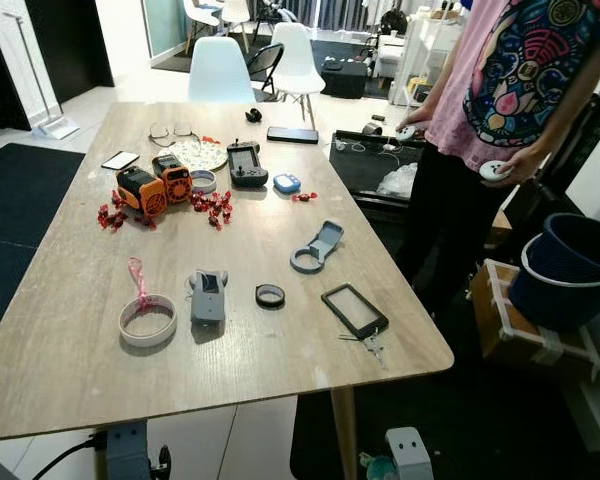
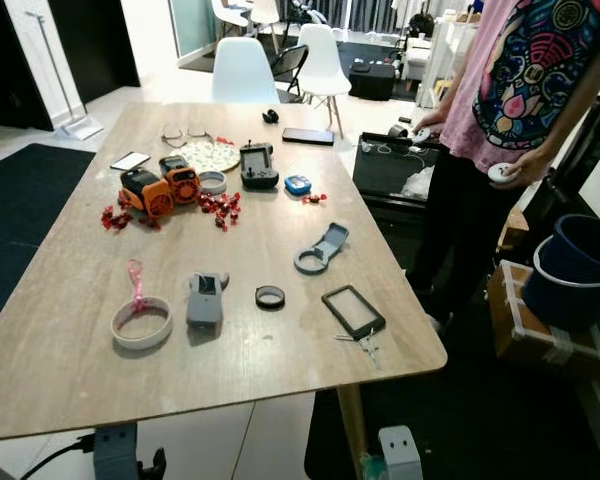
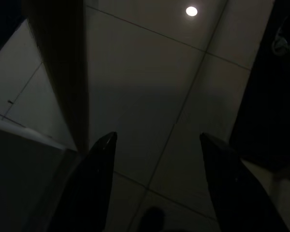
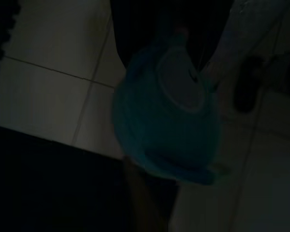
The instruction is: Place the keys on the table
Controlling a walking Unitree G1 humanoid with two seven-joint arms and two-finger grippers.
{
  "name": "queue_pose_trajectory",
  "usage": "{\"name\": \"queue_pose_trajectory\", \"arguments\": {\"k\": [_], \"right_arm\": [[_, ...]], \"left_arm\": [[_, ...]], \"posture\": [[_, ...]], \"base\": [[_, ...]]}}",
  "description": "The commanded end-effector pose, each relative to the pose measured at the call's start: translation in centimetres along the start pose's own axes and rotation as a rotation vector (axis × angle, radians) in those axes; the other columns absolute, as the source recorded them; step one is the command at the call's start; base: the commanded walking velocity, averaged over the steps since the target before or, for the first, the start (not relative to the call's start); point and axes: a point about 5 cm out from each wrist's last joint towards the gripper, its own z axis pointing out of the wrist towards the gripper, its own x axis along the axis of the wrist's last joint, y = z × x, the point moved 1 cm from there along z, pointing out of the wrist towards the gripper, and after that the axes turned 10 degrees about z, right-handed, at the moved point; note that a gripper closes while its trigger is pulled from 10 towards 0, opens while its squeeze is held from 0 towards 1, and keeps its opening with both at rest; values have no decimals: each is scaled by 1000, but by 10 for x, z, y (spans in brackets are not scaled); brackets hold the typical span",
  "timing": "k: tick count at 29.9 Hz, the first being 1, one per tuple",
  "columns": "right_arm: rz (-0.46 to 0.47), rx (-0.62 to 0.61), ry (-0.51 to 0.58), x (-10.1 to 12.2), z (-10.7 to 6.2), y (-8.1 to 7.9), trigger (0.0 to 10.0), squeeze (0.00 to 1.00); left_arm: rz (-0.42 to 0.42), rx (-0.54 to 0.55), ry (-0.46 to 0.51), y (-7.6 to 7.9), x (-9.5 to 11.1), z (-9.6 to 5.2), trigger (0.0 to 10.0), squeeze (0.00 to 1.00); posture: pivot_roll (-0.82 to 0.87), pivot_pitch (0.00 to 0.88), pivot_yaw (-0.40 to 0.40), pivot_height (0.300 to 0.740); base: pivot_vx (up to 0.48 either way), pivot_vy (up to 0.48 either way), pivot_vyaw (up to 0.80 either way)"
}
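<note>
A small bunch of silver keys [image 1: 375,346] lies on the wooden table [image 1: 70,370] near its front right corner, just in front of a black rectangular frame [image 1: 354,310]. Both arms hang below the table's front edge: the left arm [image 1: 126,450] at the lower left, the right arm [image 1: 410,452] at the lower right. In the dim left wrist view my left gripper [image 3: 157,137] is open over tiled floor, with nothing between its black fingers [image 3: 99,164]. The dark right wrist view shows a teal rounded object [image 4: 166,111] over floor tiles.
The table also carries a tape roll [image 1: 147,321], a grey device [image 1: 208,296], a black ring [image 1: 270,295], a grey opener-shaped part [image 1: 317,247], orange gadgets [image 1: 155,185] and red candies. A person [image 1: 510,90] stands at the table's right side beside a blue bucket [image 1: 570,265] on a box.
</note>
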Motion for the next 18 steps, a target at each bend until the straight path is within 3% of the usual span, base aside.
{"name": "queue_pose_trajectory", "arguments": {"k": [1,4,7,8,9,11,13,15,18], "right_arm": [[49,-72,15,-2,-3,18,10000,0],[71,-116,25,-1,-6,29,10000,0],[127,-206,62,3,-12,54,10000,0],[127,-206,62,3,-12,54,10000,0],[165,-265,92,9,-16,71,10000,0],[178,-283,102,10,-18,76,10000,0],[250,-413,188,28,-31,114,10000,0],[300,-500,259,42,-43,139,10000,0],[339,-560,331,57,-53,156,10000,0]], "left_arm": [[-3,-9,-15,3,-2,-1,10000,0],[0,-10,-22,3,-3,-1,10000,0],[6,-12,-29,3,-5,-1,10000,0],[6,-12,-29,3,-5,-1,10000,0],[8,-12,-33,2,-5,-1,10000,0],[8,-13,-34,2,-5,-1,10000,0],[16,-17,-42,2,-6,-1,10000,0],[20,-20,-47,2,-7,-1,10000,0],[24,-21,-52,1,-8,-1,10000,0]], "posture": [[67,21,-47,740],[65,21,-45,740],[64,24,-44,740],[64,24,-44,740],[65,24,-43,740],[64,26,-42,740],[65,27,-41,740],[65,27,-41,740],[63,29,-40,740]], "base": [[0,0,0],[0,0,0],[0,0,0],[0,0,0],[0,0,0],[0,0,0],[0,0,0],[0,0,0],[0,0,0]]}}
